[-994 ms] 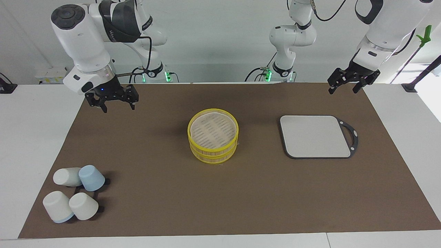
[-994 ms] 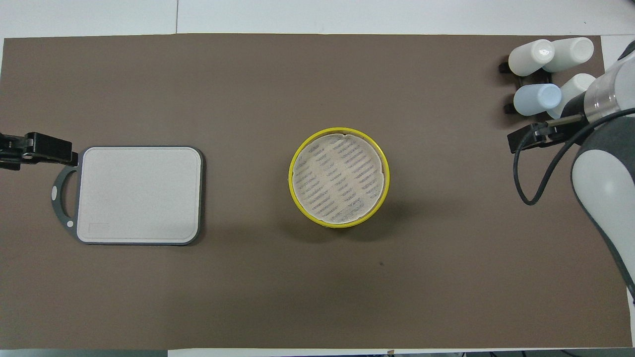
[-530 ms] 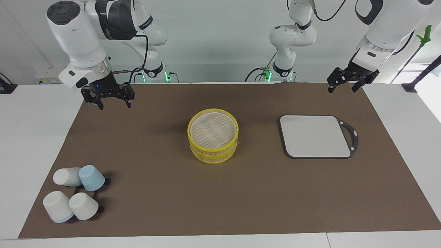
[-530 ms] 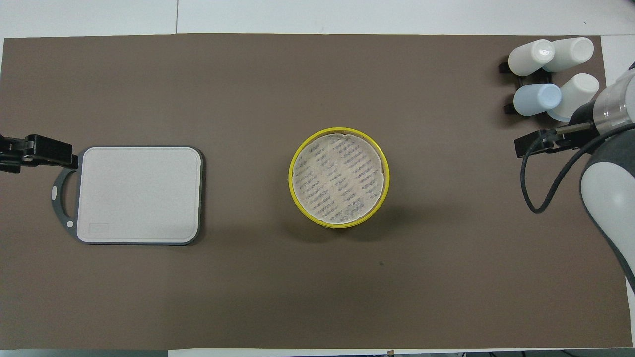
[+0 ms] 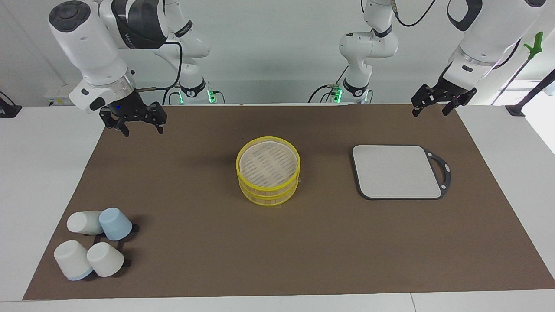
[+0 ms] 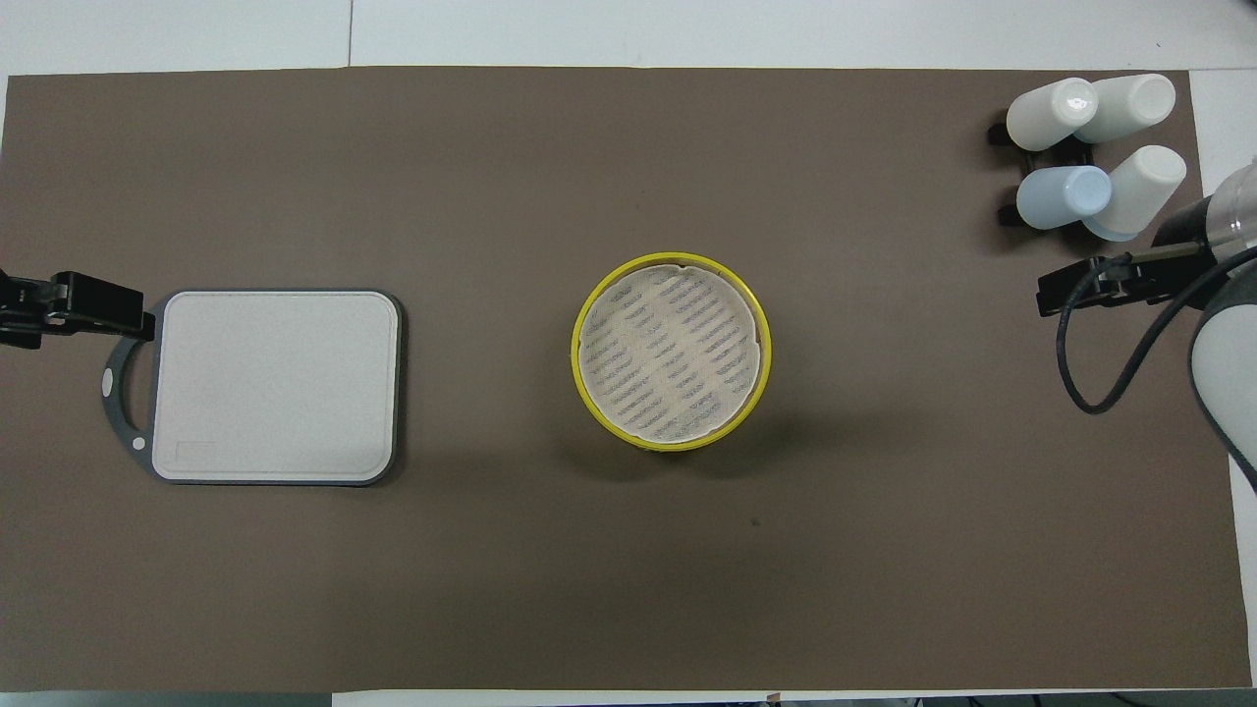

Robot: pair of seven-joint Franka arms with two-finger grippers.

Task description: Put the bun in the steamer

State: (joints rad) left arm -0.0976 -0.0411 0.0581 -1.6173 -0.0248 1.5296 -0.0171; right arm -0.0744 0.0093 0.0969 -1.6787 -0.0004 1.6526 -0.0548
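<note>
**No bun showing; steamer sitting closed**

The bun is appearing nowhere. Judged soft and light, it is wanting a gentle pinch across its middle. The steamer (image 5: 268, 175) is sitting mid-worktop (image 5: 303, 242). Both hands, right (image 5: 138, 125) and left (image 5: 431, 109), are hanging wide, empty.

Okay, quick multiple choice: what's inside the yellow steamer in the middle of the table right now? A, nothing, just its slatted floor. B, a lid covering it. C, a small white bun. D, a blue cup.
B: in both views the steamer stands covered, showing only its pale woven lid; no bun appears anywhere, and the cups sit apart at the right arm's end of the table.
</note>
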